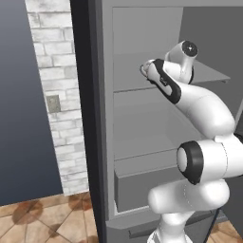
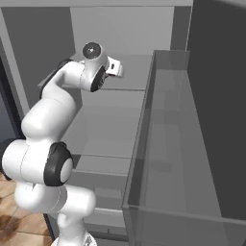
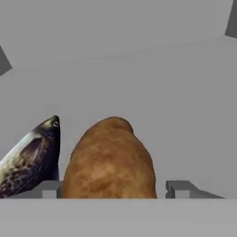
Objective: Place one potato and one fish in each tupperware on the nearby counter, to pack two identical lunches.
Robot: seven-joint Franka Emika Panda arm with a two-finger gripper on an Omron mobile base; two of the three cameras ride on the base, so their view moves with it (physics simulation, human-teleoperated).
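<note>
A brown potato (image 3: 111, 159) lies on a grey fridge shelf (image 3: 185, 106), close in front of the hand. My gripper (image 3: 113, 189) is open, with one fingertip on each side of the potato. The left fingertip (image 3: 50, 189) is almost against it and a narrow gap shows at the right one. A dark speckled fish (image 3: 30, 164) lies just left of the potato, beside the left fingertip. In the base views my arm reaches up into the upper fridge shelf (image 1: 209, 73), and the hand (image 2: 114, 67) points inward. The tupperware and the counter are out of view.
The tall grey fridge stands open, with lower shelves (image 1: 142, 142) under the arm. Its door with a clear bin (image 2: 168, 144) stands close on the right. A white brick wall (image 1: 57, 95) and the dark fridge side (image 1: 85, 118) are on the left.
</note>
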